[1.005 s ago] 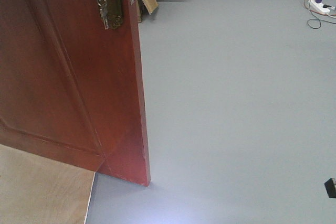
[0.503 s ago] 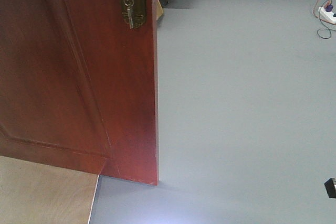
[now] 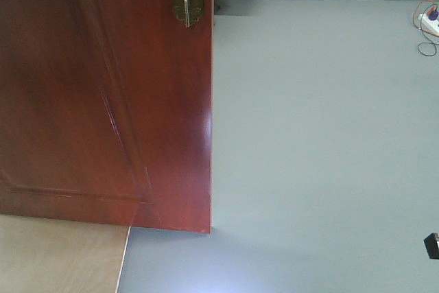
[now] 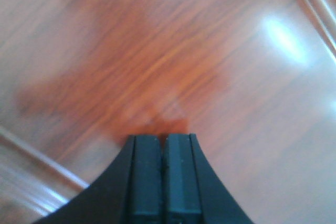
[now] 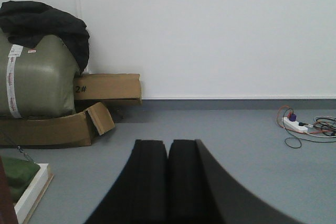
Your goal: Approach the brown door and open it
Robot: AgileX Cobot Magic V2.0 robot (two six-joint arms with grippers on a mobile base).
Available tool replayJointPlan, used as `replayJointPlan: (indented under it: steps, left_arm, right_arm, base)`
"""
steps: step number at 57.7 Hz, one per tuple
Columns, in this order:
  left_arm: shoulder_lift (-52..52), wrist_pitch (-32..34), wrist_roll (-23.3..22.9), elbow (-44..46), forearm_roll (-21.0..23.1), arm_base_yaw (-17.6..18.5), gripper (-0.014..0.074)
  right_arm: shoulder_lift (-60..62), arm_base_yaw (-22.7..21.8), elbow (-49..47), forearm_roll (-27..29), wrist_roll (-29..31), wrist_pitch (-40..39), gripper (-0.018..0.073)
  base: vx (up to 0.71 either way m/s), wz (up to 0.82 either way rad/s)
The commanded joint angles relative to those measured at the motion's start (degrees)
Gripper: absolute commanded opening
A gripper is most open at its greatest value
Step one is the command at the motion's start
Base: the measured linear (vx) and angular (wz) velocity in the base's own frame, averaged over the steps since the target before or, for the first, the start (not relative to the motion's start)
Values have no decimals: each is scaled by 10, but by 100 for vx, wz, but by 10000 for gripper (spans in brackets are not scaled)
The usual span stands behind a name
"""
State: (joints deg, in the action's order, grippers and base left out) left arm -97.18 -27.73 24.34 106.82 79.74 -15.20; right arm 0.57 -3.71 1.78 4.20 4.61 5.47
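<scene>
A bare indoor room, more storeroom or lab space than home. Plain grey floor (image 3: 315,135) runs to a white wall (image 5: 210,30) with a grey skirting. At the far left, cardboard boxes (image 5: 107,87) hold an olive-green bundle (image 5: 34,77) topped with dark cloth (image 5: 47,22). A power strip with tangled cables (image 5: 299,126) lies far right.

Even, diffuse indoor light fills all three views, with a pale glare patch on the grey floor (image 3: 226,283) near the bottom edge of the front view and a vertical sheen along the brown door (image 3: 103,101) near its free edge. The left wrist view is soft and streaked with blur, the glossy wood washed pinkish, bearing a bright reflected spot at upper right. The right wrist view is sharper, its white wall (image 5: 210,30) evenly lit.
</scene>
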Motion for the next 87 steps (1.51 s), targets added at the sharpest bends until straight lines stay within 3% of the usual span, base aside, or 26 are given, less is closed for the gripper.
replayJointPlan:
  steps: [1,42,48,51,54,55,59,64,69,74,79,87]
  left_arm:
    - [26,12,0,17,23,3,-4]
    - [26,16,0,17,23,3,-4]
    - [34,-10,6,16,10,4,-4]
    - [42,-20,16,14,-27,15,-4]
    - [56,-26,19,7,-101,34,-4]
    - [66,-26,18,1,-156,48,-4]
    - [90,-16,7,-25,-290,81,-4]
    - [128,33,-49,-81,-462,135,-4]
    - [168,109,-116,-160,-581,175,-4]
    - [208,199,-178,-250,-663,205,-4]
    - [256,309,-209,-356,-715,230,-4]
    - [326,396,-212,-506,-732,243,-4]
  right_arm:
    - [7,0,3,-4,3,-44,0]
    - [7,0,3,-4,3,-44,0]
    - [7,0,3,-4,3,-44,0]
    - [7,0,3,-4,3,-44,0]
    - [7,0,3,-4,3,-44,0]
    - [7,0,3,-4,3,-44,0]
    - [7,0,3,-4,3,-44,0]
    - [7,0,3,-4,3,-44,0]
    - [7,0,3,-4,3,-44,0]
    - [7,0,3,-4,3,-44,0]
    - [7,0,3,-4,3,-44,0]
    - [7,0,3,-4,3,-44,0]
  base:
    - [4,-3]
    - [1,0]
    - [0,0]
    - [0,0]
    - [0,1]
    - [0,1]
    - [0,1]
    - [0,0]
    - [0,0]
    - [0,0]
    - [0,0]
    - [0,0]
